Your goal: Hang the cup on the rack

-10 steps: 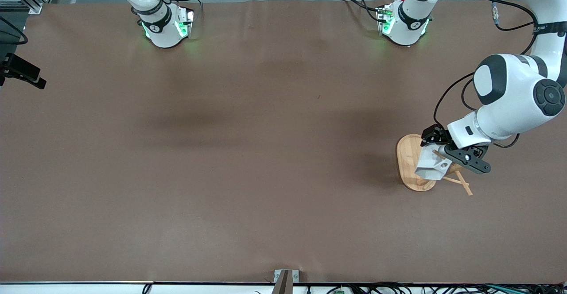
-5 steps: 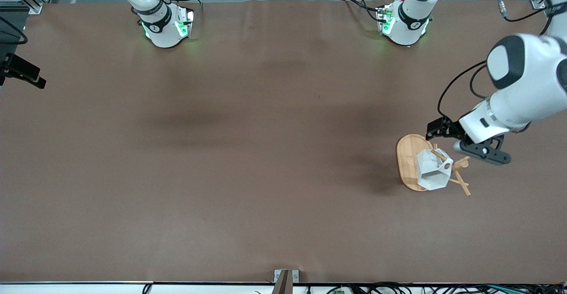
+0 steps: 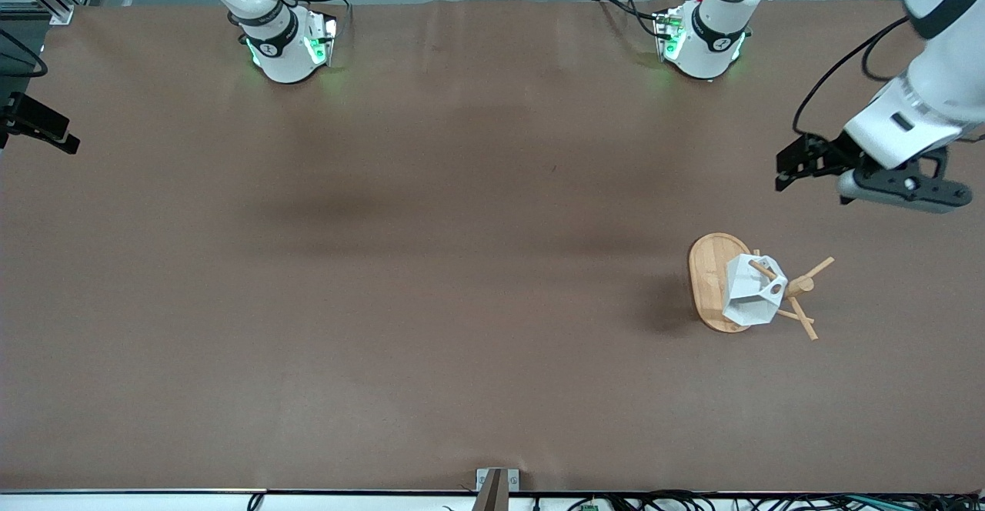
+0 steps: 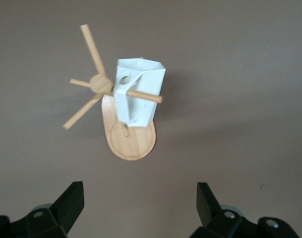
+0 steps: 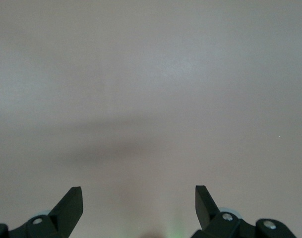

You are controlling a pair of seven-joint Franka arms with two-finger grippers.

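The white faceted cup (image 3: 750,292) hangs by its handle hole on a peg of the bamboo rack (image 3: 704,272), tilted over the oval base. This is toward the left arm's end of the table. My left gripper (image 3: 800,163) is open and empty, up in the air, apart from the rack and over bare table. In the left wrist view the cup (image 4: 138,94) sits on a peg above the rack base (image 4: 131,141), well clear of the open gripper (image 4: 141,198). My right gripper (image 5: 139,198) is open and empty over bare table; it shows at the left edge of the front view.
The two arm bases (image 3: 285,49) (image 3: 700,41) stand at the table's edge farthest from the front camera. The black thing at the right arm's end is my right gripper. A small metal bracket (image 3: 496,484) is at the nearest edge.
My left gripper has let go of the cup and drawn away from the rack, toward the arm bases' edge. The cup stays hanging on the peg.
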